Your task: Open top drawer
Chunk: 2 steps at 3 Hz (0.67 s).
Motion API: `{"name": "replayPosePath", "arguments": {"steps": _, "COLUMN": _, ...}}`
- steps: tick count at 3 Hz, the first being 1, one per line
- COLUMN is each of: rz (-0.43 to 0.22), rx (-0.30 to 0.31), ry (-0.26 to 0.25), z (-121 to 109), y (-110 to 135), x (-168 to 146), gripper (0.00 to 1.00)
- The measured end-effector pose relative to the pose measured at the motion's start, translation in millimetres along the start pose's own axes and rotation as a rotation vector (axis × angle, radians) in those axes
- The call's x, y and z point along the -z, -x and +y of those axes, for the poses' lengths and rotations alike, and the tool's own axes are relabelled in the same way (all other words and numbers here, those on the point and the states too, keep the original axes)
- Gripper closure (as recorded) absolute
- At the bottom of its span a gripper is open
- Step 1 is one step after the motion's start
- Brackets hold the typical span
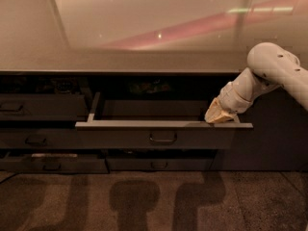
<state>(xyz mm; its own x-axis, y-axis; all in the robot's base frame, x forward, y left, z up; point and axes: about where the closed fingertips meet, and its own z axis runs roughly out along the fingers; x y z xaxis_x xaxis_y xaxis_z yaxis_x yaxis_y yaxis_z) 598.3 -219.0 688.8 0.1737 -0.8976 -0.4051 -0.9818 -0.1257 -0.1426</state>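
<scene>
Gripper (219,116) rests at the right end of the top drawer (120,134), on its upper rim just behind the front panel. It is well to the right of the loop handle (162,137) at the panel's centre. My reading is that it hooks behind the panel to drag it outward rather than taking the handle. Whether it is clamped on the rim or only pressed against it, I cannot tell.

The drawer stands pulled out from the cabinet under the countertop (144,61), with its left side rail (94,107) exposed, so the task looks largely done. The tray's inside is dark, and any contents cannot be made out. The arm (269,71) runs off the right edge of the view. A narrower drawer (43,107) at the cabinet's left and a bottom drawer (53,163) along its lower edge sit in shadow; the bottom one is perhaps slightly ajar.
</scene>
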Motion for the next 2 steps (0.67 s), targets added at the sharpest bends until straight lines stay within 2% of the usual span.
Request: {"name": "replayPosePath", "arguments": {"steps": 2, "rz": 0.017, "rx": -0.015, "ry": 0.011, "z": 4.1, "y": 0.2, "x": -1.7, "gripper": 1.0}}
